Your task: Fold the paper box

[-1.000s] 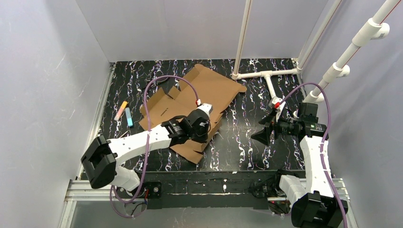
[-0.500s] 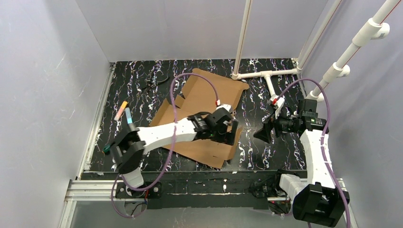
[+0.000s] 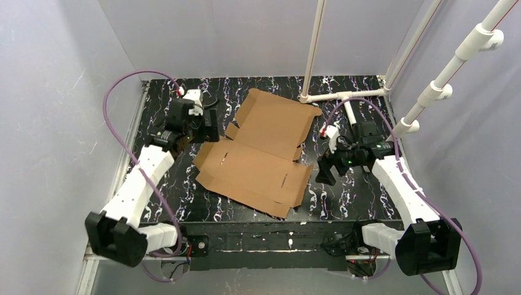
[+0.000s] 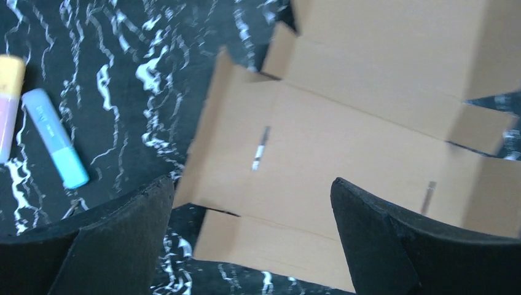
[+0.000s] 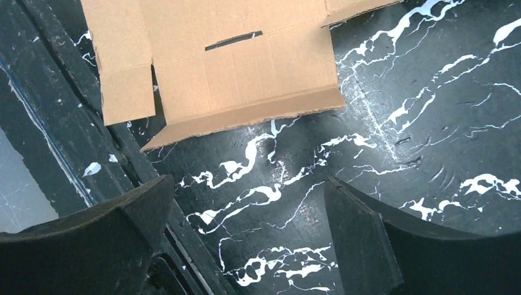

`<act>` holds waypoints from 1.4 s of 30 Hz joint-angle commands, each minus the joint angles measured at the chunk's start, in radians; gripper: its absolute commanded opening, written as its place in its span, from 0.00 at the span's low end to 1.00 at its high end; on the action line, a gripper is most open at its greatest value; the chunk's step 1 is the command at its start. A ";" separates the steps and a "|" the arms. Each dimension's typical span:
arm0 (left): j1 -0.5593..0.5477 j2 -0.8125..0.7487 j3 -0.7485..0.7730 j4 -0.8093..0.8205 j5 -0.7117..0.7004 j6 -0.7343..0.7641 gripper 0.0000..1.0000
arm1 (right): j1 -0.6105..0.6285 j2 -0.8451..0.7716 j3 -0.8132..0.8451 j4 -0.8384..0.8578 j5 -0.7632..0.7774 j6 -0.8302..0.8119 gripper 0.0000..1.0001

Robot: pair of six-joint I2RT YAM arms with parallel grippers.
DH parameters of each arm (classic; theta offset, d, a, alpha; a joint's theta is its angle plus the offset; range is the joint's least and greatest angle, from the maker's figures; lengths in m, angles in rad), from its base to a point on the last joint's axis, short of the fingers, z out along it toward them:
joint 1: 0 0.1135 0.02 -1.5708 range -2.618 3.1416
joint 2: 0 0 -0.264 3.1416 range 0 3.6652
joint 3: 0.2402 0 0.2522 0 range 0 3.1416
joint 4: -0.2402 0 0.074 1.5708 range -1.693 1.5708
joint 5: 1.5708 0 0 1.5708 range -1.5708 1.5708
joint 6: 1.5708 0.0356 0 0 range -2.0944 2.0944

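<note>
The paper box lies unfolded on the black marbled table, a flat brown cardboard sheet with flaps and slots. My left gripper hangs open above the table off the sheet's far left corner. In the left wrist view the paper box shows below and between the spread fingers of the left gripper, apart from them. My right gripper stands open just right of the sheet's right edge. In the right wrist view the right gripper has only table between its jaws, with the paper box ahead.
A blue highlighter and a yellow-pink one lie on the table left of the sheet. A white pipe frame stands at the back right. The table's front rail runs close to the sheet's near corner.
The left gripper opened, let go of the cardboard and swung back to the far left. The sheet now lies flat. The right gripper moved a little lower.
</note>
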State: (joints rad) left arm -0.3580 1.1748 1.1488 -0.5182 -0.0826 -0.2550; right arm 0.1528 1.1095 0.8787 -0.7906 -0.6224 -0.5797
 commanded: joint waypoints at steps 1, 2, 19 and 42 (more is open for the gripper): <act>0.140 0.128 0.009 -0.058 0.140 0.141 0.98 | 0.049 0.046 0.055 0.034 0.067 0.066 1.00; 0.160 0.148 0.002 -0.046 0.157 0.144 0.98 | 0.052 0.052 0.054 0.036 0.059 0.067 1.00; 0.243 0.404 -0.073 0.083 0.233 0.119 0.77 | 0.057 0.027 -0.163 0.456 0.162 0.594 1.00; 0.243 0.207 -0.261 0.034 0.264 -0.165 0.00 | 0.059 0.208 -0.228 0.582 0.155 0.749 0.18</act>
State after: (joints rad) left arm -0.1177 1.5322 0.9516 -0.4309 0.2043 -0.2943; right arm 0.1986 1.3327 0.6128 -0.1932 -0.4580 0.1978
